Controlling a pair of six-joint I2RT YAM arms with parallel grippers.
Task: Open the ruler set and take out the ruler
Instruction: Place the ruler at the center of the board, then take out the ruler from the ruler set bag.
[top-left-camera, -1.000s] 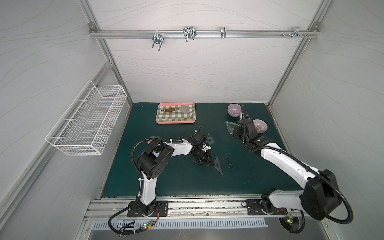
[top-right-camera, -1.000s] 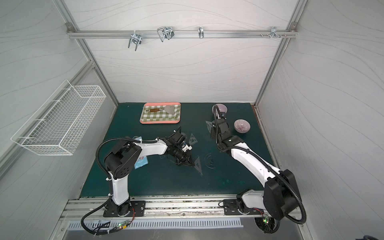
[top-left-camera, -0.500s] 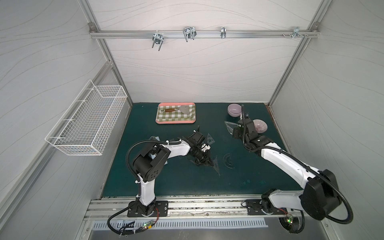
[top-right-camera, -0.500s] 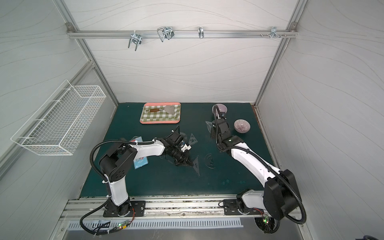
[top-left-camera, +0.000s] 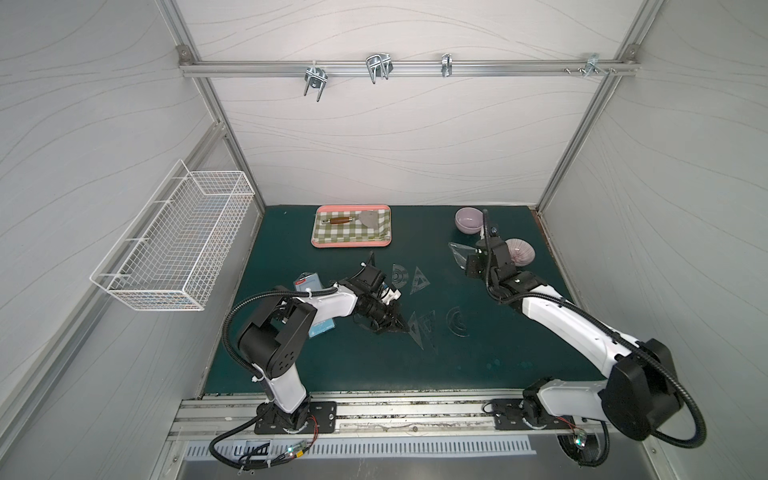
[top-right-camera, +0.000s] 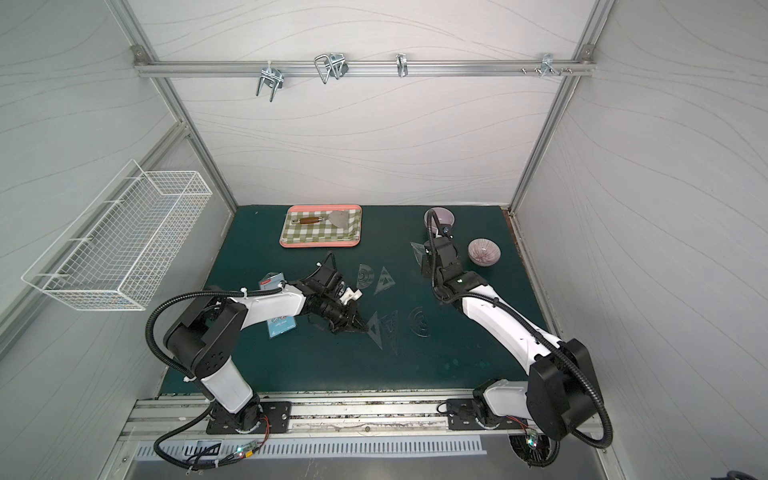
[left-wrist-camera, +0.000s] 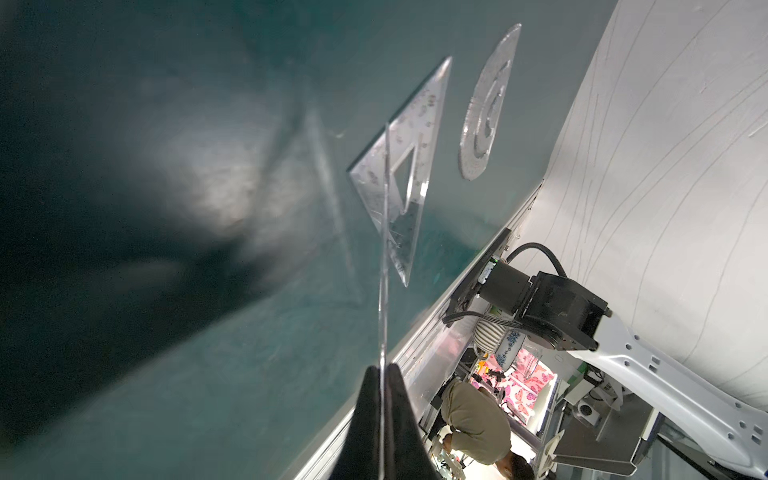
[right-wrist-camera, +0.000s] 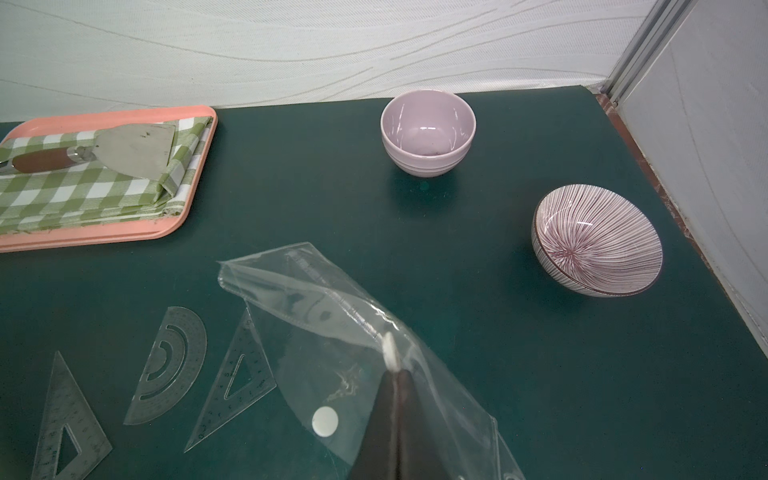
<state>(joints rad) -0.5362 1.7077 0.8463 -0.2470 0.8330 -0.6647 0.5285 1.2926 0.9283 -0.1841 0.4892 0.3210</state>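
Clear pouch (right-wrist-camera: 316, 299) pinched tight in right claw (right-wrist-camera: 397, 374); left claw (left-wrist-camera: 384, 368) clamps a ruler (left-wrist-camera: 383, 270).

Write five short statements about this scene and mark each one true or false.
1. The right gripper is shut on the clear pouch. True.
2. The striped bowl stands upright. False: it lies tipped on its side.
3. A scraper lies on the checked cloth in the pink tray. True.
4. The left gripper is open. False: it is shut on a thin clear plastic piece.
5. The lilac bowl stands upright. True.
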